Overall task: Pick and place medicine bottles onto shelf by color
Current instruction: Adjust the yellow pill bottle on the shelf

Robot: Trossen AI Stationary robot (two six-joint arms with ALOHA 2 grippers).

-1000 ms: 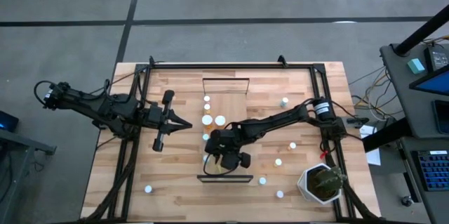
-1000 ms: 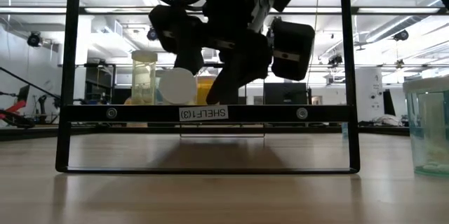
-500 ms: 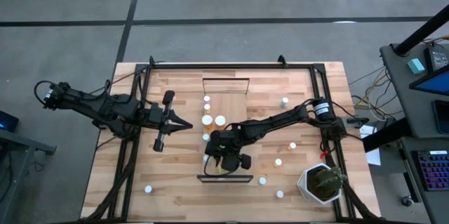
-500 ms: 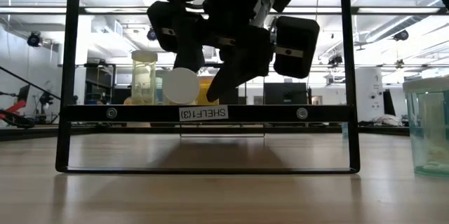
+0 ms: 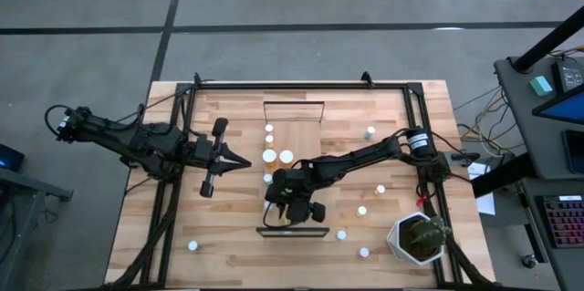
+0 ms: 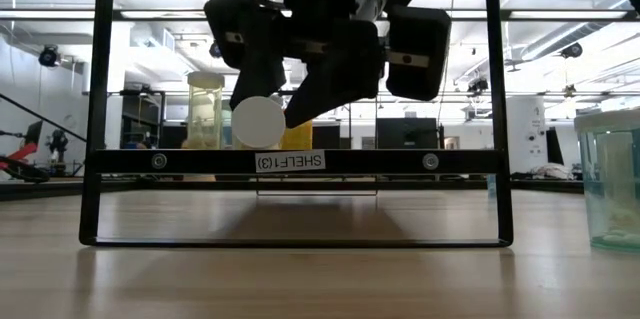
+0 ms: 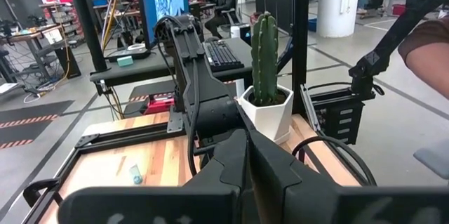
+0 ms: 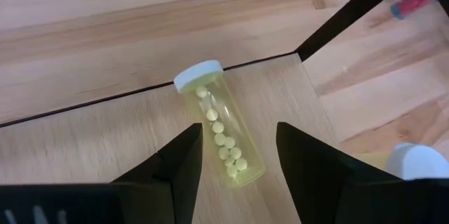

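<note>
The shelf (image 5: 301, 131) is a light-wood plank running from near the table's far edge toward its near edge. A yellow-green medicine bottle (image 8: 223, 138) with a white cap lies on its side on the shelf (image 8: 105, 154), cap (image 6: 258, 120) toward the near end. My right gripper (image 8: 238, 127) hangs open over it (image 5: 276, 204), slanting down, one finger on each side of the bottle's bottom end, with gaps showing. Several more bottles (image 5: 269, 142) stand upright on the shelf. My left gripper (image 5: 245, 161) waits shut and level, left of the shelf, holding nothing.
Loose white-capped bottles (image 5: 361, 210) are scattered on the table right of the shelf, and one (image 5: 192, 245) stands near the front left. A potted cactus (image 5: 418, 239) stands at the front right corner. A dark metal frame (image 6: 100, 109) surrounds the work area.
My right gripper has turned a little at the wrist and tipped slightly over the lying bottle, staying at the same spot above the shelf's near end.
</note>
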